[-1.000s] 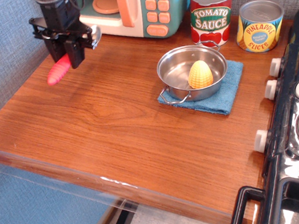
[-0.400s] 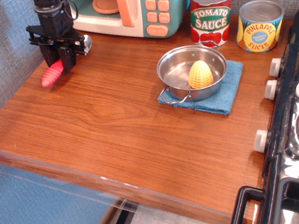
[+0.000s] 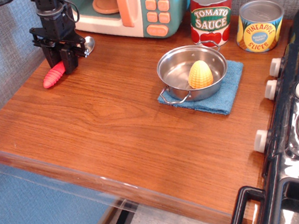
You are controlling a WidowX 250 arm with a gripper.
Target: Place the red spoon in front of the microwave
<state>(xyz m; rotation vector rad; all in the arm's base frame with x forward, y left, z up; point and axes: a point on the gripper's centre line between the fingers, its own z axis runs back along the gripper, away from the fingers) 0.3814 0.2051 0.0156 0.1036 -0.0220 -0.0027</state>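
Fingers [image 3: 60,62] pinching ribbed red-handled, silver-bowled spoon [image 3: 55,74], low over brown wooden tabletop [image 3: 112,123] just before teal-and-white toy microwave [image 3: 129,6]. Placing step, seemingly; next: settle, then release.

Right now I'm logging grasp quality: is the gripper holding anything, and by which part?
The gripper holds the red spoon around the middle, where the red handle meets the metal neck; the handle's end is at the tabletop.
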